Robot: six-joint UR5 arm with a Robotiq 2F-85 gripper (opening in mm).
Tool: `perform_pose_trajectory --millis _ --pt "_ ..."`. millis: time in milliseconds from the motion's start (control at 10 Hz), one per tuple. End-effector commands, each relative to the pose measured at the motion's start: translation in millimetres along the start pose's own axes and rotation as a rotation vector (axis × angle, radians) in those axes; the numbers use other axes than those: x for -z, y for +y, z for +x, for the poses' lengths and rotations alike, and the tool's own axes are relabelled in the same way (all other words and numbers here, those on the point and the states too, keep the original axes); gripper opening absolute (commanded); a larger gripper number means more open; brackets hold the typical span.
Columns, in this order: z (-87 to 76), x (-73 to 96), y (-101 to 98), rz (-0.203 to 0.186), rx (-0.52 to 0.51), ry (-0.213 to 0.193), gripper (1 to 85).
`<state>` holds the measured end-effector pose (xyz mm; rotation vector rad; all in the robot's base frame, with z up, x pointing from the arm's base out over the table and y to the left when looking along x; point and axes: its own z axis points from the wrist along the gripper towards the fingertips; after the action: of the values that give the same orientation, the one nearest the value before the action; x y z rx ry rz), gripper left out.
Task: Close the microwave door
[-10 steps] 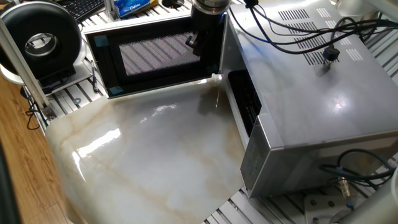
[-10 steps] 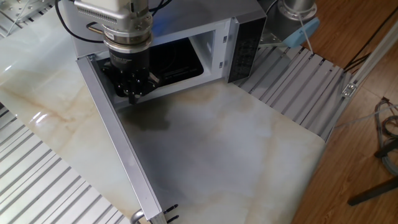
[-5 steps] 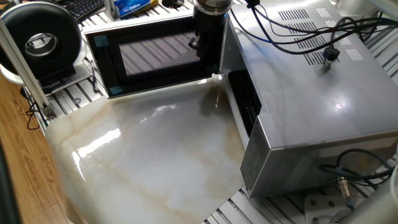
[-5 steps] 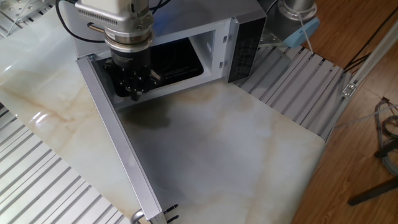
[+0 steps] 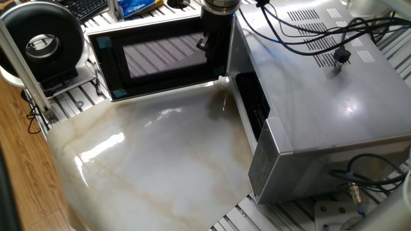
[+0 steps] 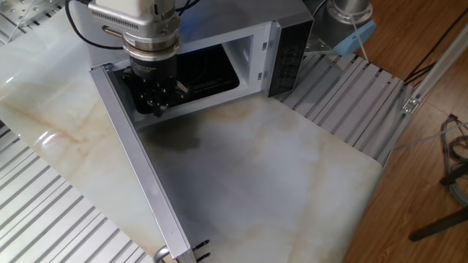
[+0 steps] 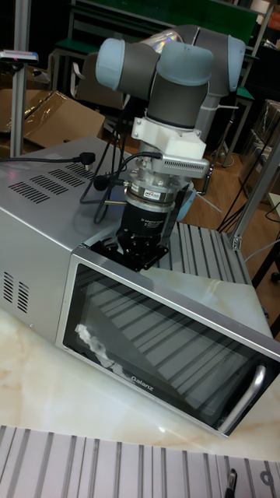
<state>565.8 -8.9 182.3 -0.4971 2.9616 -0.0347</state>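
Note:
The silver microwave [image 5: 321, 83] stands at the right with its dark cavity [image 6: 205, 73] exposed. The microwave door [image 5: 160, 58] is swung wide open, about square to the oven front, its mesh inner face turned toward the marble. The other fixed view shows the door [image 6: 139, 175] edge-on. In the tall fixed view its glass front [image 7: 163, 342] and vertical bar handle [image 7: 247, 398] face the camera. My gripper [image 5: 207, 46] hangs inside the door near the hinge side, in front of the cavity. Its black fingers [image 6: 156, 108] look shut with nothing held. The door hides its tips [image 7: 138, 250].
A round black-and-white device [image 5: 45, 42] sits left of the door. A keyboard [image 5: 87, 8] lies behind it. Black cables [image 5: 321, 35] trail over the microwave top. The marble slab [image 5: 160, 160] ends at slatted aluminium rails [image 6: 351, 95], with wooden floor [image 6: 431, 146] beyond.
The gripper has shifted slightly sideways in front of the cavity. The door stands at the same angle.

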Motion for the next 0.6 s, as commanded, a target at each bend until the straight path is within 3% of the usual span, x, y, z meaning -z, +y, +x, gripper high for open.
perform_pose_trajectory --millis 0,500 --pt "8.3 27.4 7.8 -0.018 -0.013 0.038 1.0" --pt "12.2 102.4 27.0 -0.010 -0.024 0.107 1.0"
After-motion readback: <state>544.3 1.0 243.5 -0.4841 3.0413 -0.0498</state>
